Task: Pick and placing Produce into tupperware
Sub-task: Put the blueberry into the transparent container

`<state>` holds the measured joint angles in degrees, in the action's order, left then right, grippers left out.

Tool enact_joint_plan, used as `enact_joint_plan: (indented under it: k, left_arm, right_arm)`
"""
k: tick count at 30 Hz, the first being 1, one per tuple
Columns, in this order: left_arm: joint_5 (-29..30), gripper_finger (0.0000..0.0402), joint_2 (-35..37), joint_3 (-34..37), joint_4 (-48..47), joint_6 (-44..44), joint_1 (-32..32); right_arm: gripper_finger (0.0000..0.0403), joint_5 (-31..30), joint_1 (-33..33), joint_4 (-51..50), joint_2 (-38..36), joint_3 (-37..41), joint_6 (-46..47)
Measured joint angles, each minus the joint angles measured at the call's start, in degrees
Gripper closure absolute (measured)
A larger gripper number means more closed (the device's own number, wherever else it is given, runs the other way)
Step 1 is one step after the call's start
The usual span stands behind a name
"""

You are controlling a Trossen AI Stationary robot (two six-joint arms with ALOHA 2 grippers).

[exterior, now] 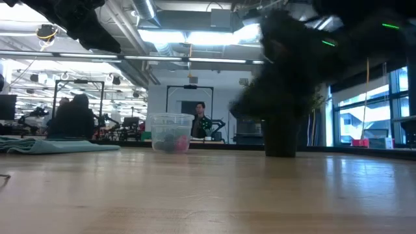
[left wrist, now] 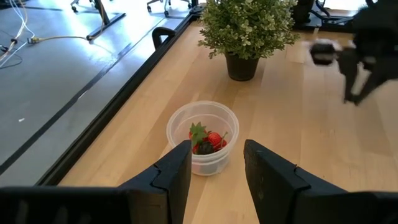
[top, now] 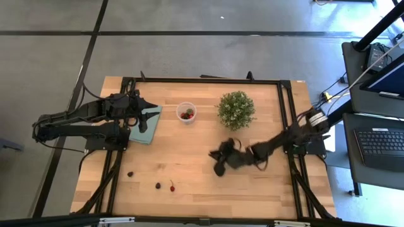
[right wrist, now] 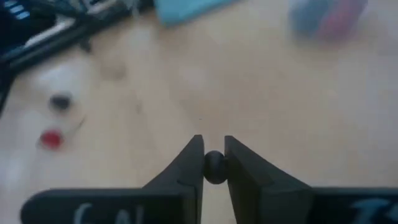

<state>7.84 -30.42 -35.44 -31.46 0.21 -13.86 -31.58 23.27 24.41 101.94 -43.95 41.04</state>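
The tupperware (top: 186,113) is a small clear cup standing on its base near the table's far middle. It shows closer in the left wrist view (left wrist: 202,138), with red and dark produce inside. Three more produce pieces lie on the near left of the table: a dark berry (top: 130,173), another dark one (top: 158,186) and a red one (top: 172,187). My right gripper (top: 219,162) is over the table's middle, shut on a dark berry (right wrist: 214,167). My left gripper (left wrist: 215,168) is open above the teal cloth and points at the cup. My right gripper pinches a small round dark berry (right wrist: 214,168) between its two fingertips, one finger on each side. The fingers slant down toward the table from the right. The berry is lifted clear of the wood.
A bushy green potted plant (top: 236,109) stands to the right of the cup, close to the right arm. A flat teal cloth (top: 146,126) lies under the left gripper. The black frame rails run along the table's edges. People and equipment show in the room beyond the far edge.
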Motion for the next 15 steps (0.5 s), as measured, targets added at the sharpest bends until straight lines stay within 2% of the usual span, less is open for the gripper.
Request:
enact_joint_plan:
  k: [3, 7, 12, 15]
  left_arm:
    - [0.0, 0.0262, -0.02, 0.01, 0.02, 0.0, 0.0]
    - [0.0, 0.0262, -0.01, 0.0, 0.0, 0.0, 0.02]
    - [0.0, 0.0262, -0.01, 0.0, 0.11, 0.0, -0.01]
    - [0.0, 0.0262, 0.01, 0.0, 0.15, 0.0, 0.0]
  right_arm:
    - [0.035, 3.73, -5.19, -3.79, -3.0, -4.32, -6.21]
    - [0.0351, 10.85, -13.32, -13.63, -5.44, -13.59, -11.61]
    - [0.0351, 12.9, -21.34, -29.18, -4.23, -27.99, -20.18]
    - [0.0351, 16.98, -26.14, -36.41, -2.53, -35.3, -21.91]
